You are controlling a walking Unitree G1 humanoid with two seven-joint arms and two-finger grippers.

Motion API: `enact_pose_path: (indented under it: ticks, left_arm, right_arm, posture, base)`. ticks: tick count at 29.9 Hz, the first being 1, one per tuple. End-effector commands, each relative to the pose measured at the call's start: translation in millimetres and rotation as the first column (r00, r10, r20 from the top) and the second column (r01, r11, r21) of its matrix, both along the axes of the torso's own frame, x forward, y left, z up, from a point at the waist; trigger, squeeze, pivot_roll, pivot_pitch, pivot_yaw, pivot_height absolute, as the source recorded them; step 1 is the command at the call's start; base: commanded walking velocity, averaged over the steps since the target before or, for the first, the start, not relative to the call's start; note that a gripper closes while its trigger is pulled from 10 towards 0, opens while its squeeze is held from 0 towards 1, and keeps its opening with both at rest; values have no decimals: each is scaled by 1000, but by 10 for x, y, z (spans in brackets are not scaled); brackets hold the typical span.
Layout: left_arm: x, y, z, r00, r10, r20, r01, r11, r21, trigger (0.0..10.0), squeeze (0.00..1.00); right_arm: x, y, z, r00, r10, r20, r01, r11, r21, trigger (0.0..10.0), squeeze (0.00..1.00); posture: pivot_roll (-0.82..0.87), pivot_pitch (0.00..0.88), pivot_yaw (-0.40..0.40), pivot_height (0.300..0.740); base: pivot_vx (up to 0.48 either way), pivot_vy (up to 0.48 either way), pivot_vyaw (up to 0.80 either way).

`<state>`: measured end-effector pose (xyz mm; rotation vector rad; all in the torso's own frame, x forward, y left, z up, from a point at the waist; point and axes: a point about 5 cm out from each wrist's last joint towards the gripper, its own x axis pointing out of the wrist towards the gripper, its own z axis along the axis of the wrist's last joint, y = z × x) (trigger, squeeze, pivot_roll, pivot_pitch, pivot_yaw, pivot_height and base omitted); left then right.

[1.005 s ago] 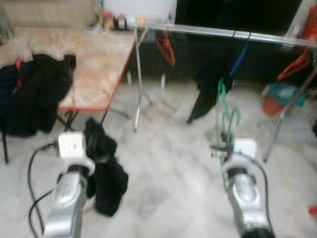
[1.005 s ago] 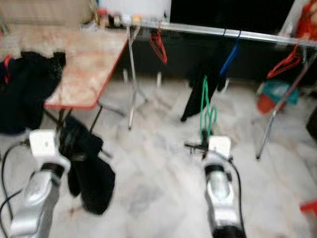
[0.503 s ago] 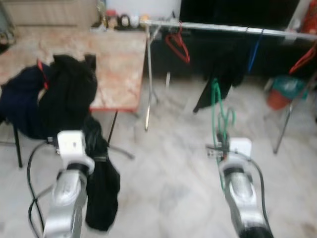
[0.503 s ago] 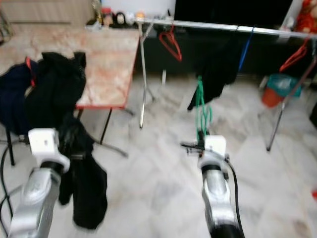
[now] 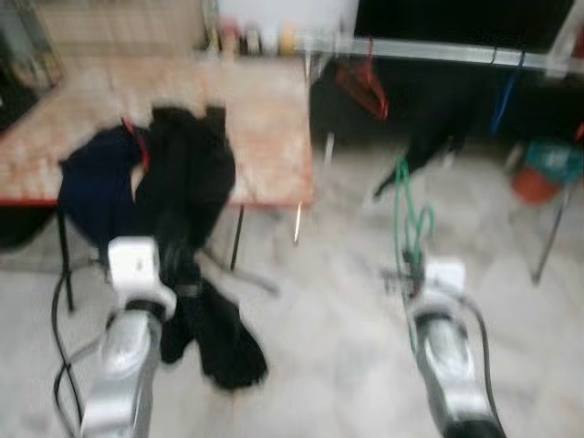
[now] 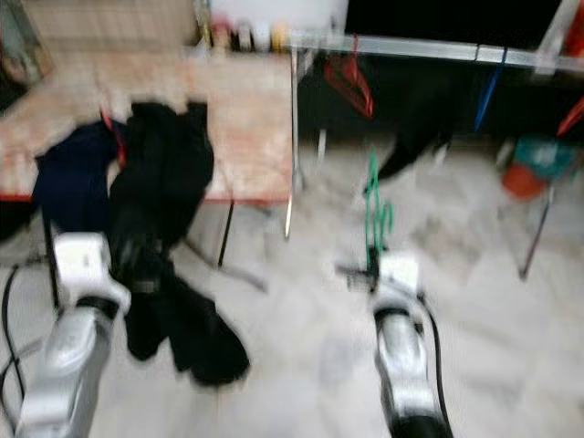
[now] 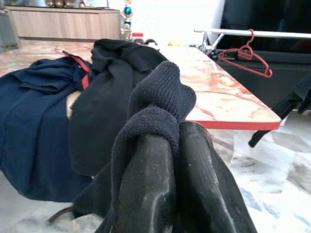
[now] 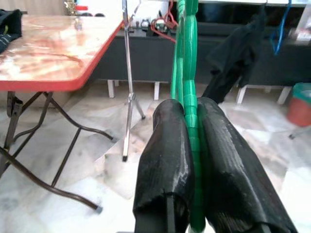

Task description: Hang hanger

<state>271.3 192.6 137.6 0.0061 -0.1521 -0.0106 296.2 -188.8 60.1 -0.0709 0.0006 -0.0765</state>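
Observation:
My right gripper (image 8: 192, 128) is shut on a green hanger (image 5: 408, 212) that stands upright above the floor, its plastic clamped between the black fingers (image 8: 167, 145). My left gripper (image 7: 175, 145) is shut on a black knitted garment (image 5: 205, 315) that droops toward the floor beside the table. The silver clothes rail (image 5: 456, 53) runs across the back right, carrying a red hanger (image 5: 363, 80), a blue hanger (image 5: 504, 96) and a black garment (image 5: 436, 128).
A marble-topped folding table with a red edge (image 5: 265, 119) stands at the left, with a dark blue and a black garment (image 5: 155, 173) heaped on it. Bottles (image 5: 251, 38) line its far end. An orange and teal bin (image 5: 543, 169) sits at the right on the pale tiled floor.
The camera has swung left, so table and rail have shifted right in the picture. Both grippers keep their hold. The black garment now swings out to the right below my left gripper.

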Motion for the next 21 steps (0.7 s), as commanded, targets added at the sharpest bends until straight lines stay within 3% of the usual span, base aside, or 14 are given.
enact_pose_path:
  ticks: [1, 4, 21]
  left_arm:
    - [7, 64, 120, 998, 17, 56, -18, 1000, 19, 10000, 0]
    - [-2, 77, 116, 998, 23, 57, -25, 999, 44, 10000, 0]
    - [43, -64, 116, 997, -42, 68, 44, 999, -24, 10000, 0]
  right_arm:
    - [62, 103, 65, 999, 25, 29, -26, 1000, 16, 10000, 0]
    - [66, 115, 90, 999, 29, 42, -30, 999, 11, 10000, 0]
    - [102, 94, 97, 999, 4, 53, -5, 1000, 18, 10000, 0]
  posture:
    - [80, 0, -51, 740]
    - [67, 0, -46, 740]
    - [75, 0, -16, 740]
  base:
    - [0, 480, 0]
    - [0, 242, 0]
    - [0, 0, 0]
